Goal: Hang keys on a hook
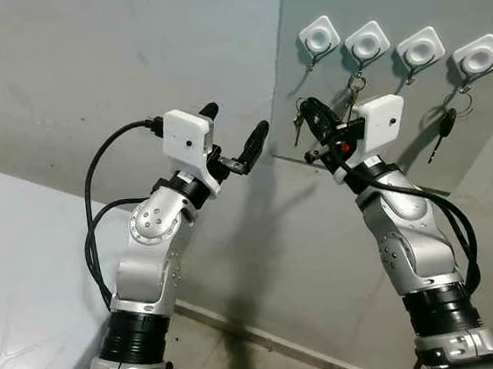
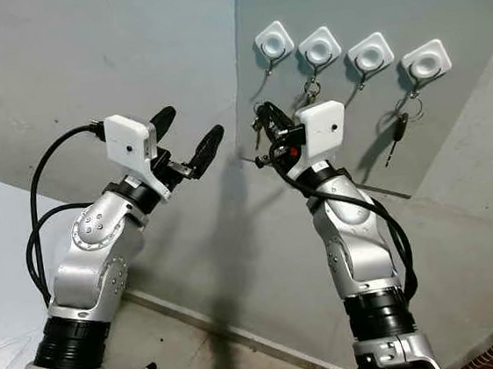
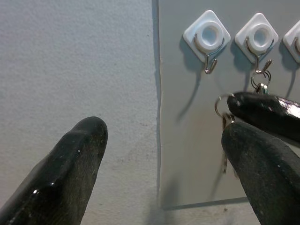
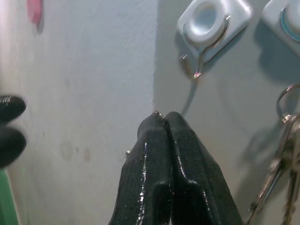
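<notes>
Four white hooks sit in a row on a grey panel (image 1: 336, 193) on the wall. The first hook (image 1: 319, 36) at the panel's left end is bare. My right gripper (image 1: 314, 117) is raised just below it, shut on a bunch of keys (image 1: 299, 126). In the left wrist view the key ring (image 3: 219, 104) sticks out from its fingers, under the first hook (image 3: 207, 35). In the right wrist view the right gripper (image 4: 164, 119) shows a sliver of metal at its tip. My left gripper (image 1: 234, 128) stands open beside the panel's left edge, holding nothing.
Another bunch of keys (image 1: 355, 85) hangs from the second hook (image 1: 366, 44), close to my right gripper. A black-headed key (image 1: 445, 121) hangs from the fourth hook (image 1: 477, 56). The third hook (image 1: 419, 47) is bare. Plain grey wall lies left of the panel.
</notes>
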Robot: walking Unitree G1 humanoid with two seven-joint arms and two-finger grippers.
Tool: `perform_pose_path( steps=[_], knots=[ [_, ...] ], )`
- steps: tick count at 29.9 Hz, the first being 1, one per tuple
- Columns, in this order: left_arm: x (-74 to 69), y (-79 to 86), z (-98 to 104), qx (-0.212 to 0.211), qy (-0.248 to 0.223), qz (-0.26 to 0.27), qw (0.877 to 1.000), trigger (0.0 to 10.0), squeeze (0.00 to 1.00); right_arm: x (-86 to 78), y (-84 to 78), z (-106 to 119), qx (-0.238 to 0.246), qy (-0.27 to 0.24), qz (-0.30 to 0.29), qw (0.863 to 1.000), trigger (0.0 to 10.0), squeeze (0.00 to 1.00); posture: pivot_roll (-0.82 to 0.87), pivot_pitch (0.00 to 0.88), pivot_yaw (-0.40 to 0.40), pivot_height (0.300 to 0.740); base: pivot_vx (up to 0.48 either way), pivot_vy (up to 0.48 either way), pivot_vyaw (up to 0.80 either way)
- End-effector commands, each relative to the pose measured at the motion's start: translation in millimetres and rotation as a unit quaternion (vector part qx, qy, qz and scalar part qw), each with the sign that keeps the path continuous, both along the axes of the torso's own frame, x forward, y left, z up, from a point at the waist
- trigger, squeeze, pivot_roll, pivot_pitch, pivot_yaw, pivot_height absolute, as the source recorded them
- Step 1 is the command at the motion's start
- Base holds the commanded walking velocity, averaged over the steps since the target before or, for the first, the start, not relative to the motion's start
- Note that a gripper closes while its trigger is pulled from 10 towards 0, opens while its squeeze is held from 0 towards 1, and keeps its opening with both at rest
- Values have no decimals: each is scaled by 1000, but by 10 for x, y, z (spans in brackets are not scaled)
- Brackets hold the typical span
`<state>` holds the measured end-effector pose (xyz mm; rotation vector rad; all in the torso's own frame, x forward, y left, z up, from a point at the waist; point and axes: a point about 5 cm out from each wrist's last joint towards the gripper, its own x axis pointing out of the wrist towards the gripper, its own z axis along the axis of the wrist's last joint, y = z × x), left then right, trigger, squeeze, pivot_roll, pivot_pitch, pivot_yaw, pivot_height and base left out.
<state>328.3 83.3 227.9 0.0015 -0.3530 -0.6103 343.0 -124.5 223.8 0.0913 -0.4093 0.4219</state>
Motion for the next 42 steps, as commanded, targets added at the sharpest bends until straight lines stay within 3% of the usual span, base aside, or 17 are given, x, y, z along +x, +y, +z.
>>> perform_pose_path(
  steps=[1, 16, 42],
  knots=[
    [-40, -53, 49, 3, -8, -17, 1000, 10000, 0, 44, -26, 95, 19, -15, -8, 1000, 10000, 0, -58, 14, -52, 740, 0, 0, 0],
    [-43, -53, 45, 1, -3, -14, 1000, 10000, 0, 144, -28, 258, 42, -44, -9, 998, 10000, 0, -54, 16, -55, 740, 0, 0, 0],
    [-35, -39, 43, 1, 2, -9, 1000, 10000, 0, 156, -35, 310, 61, -62, 1, 996, 10000, 0, -53, 17, -51, 740, 0, 0, 0]
  ],
)
